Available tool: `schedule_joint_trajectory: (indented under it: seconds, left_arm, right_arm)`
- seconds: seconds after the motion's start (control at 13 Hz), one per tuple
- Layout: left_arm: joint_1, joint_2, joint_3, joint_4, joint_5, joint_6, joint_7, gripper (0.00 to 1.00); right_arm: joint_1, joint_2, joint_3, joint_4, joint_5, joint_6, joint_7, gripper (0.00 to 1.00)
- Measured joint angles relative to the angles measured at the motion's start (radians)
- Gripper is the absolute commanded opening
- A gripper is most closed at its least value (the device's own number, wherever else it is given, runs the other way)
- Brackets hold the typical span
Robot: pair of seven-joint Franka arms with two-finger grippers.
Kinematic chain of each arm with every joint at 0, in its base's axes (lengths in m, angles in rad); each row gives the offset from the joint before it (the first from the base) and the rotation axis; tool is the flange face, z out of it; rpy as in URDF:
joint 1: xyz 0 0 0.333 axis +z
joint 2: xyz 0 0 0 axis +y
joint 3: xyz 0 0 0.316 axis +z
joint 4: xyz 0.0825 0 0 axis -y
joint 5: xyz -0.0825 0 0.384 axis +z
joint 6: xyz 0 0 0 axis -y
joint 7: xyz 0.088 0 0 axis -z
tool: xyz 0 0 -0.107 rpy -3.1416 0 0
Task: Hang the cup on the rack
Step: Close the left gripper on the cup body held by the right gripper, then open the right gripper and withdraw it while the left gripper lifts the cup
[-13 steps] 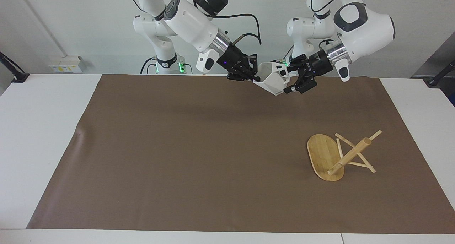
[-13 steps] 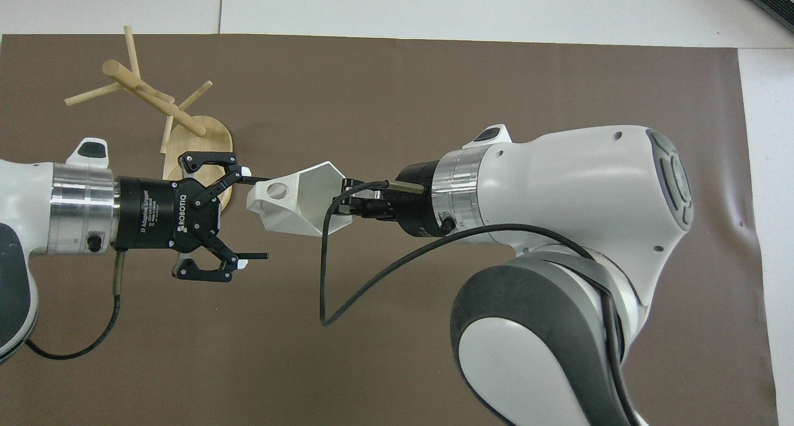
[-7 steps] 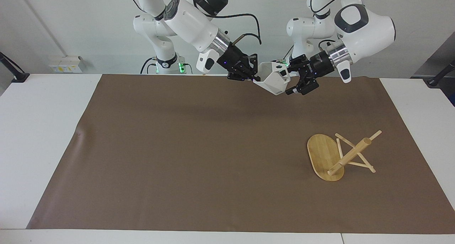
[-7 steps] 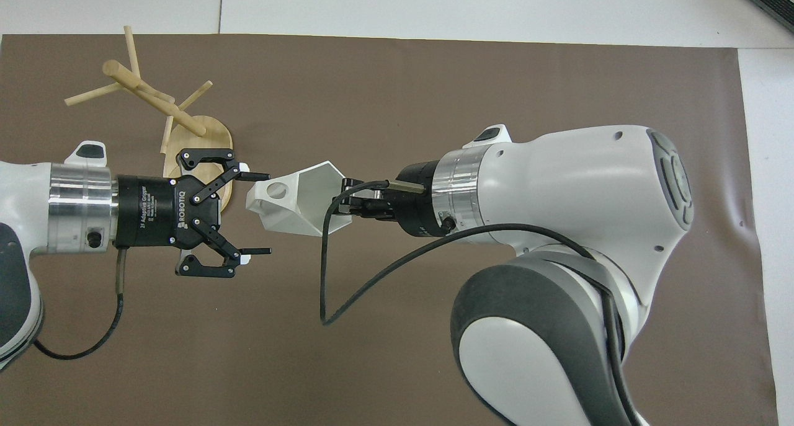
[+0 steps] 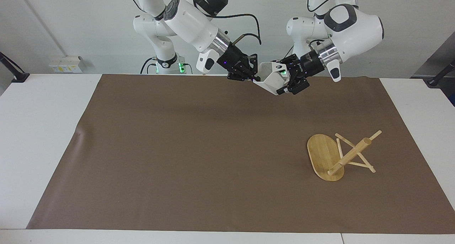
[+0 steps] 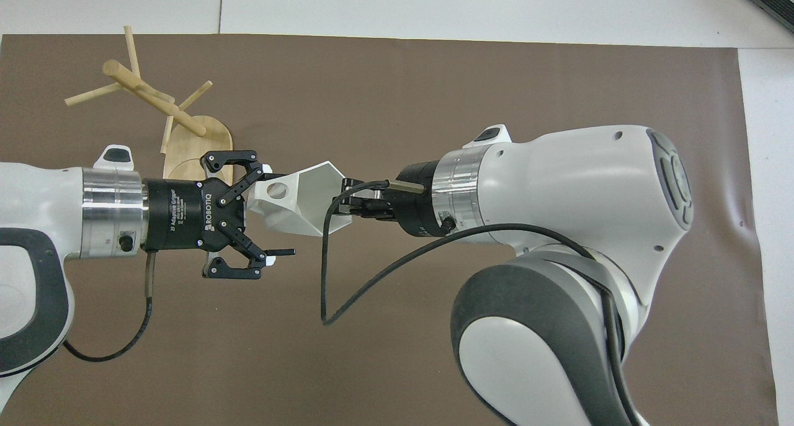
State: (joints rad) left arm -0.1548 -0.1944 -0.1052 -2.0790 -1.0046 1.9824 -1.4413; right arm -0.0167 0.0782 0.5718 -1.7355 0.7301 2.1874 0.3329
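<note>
Cup (image 5: 272, 81) is hanging in the air over the brown mat (image 5: 199, 148), at the edge nearest the robots, tipped on its side. I am seeing my right gripper (image 5: 253, 77) clenched on its rim, with the handle and its round hole (image 6: 277, 191) pointing toward the left arm. My left gripper (image 6: 280, 214) is reaching in from that arm's end with its fingers spread wide — one finger (image 6: 273, 175) is lying just beside the handle, the other (image 6: 279, 251) is standing clear of the cup. From the overhead view the cup's base end is sitting between those open fingers, though I cannot tell whether any finger is touching it.

Meanwhile the rack (image 5: 339, 155) is standing upright on the mat toward the left arm's end of the table, farther from the robots than the cup — its oval base (image 5: 323, 155) is lying flat, and its post (image 5: 350, 155) is rising upright, with pegs slanting out.
</note>
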Motion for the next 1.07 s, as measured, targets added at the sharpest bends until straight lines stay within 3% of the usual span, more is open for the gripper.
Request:
schedule_joint_trajectory:
  seconds: [0.08, 0.15, 0.23, 0.69, 0.84, 1.07]
  left_arm:
    - [0.000, 0.000, 0.000, -0.001, 0.000, 0.000, 0.000, 0.63]
    - [0.000, 0.000, 0.001, -0.001, 0.000, 0.002, 0.000, 0.15]
    - [0.000, 0.000, 0.001, -0.001, 0.000, 0.003, 0.000, 0.00]
    - [0.001, 0.000, 0.007, -0.002, -0.001, 0.011, 0.032, 0.00]
    - [0.002, 0.000, 0.008, -0.002, -0.002, 0.010, 0.033, 0.00]
    - [0.014, 0.000, 0.013, -0.008, -0.001, 0.004, 0.051, 0.00]
  right_arm:
    - [0.000, 0.000, 0.000, 0.000, 0.000, 0.000, 0.000, 0.00]
    - [0.000, 0.000, 0.000, 0.000, 0.000, 0.000, 0.000, 0.00]
    - [0.000, 0.000, 0.000, 0.000, 0.000, 0.000, 0.000, 0.00]
    - [0.000, -0.001, 0.001, 0.000, 0.000, -0.010, 0.000, 0.02]
    - [0.000, -0.001, 0.002, 0.000, 0.000, -0.009, 0.000, 0.27]
    - [-0.002, -0.001, 0.000, 0.001, 0.001, 0.002, 0.000, 0.51]
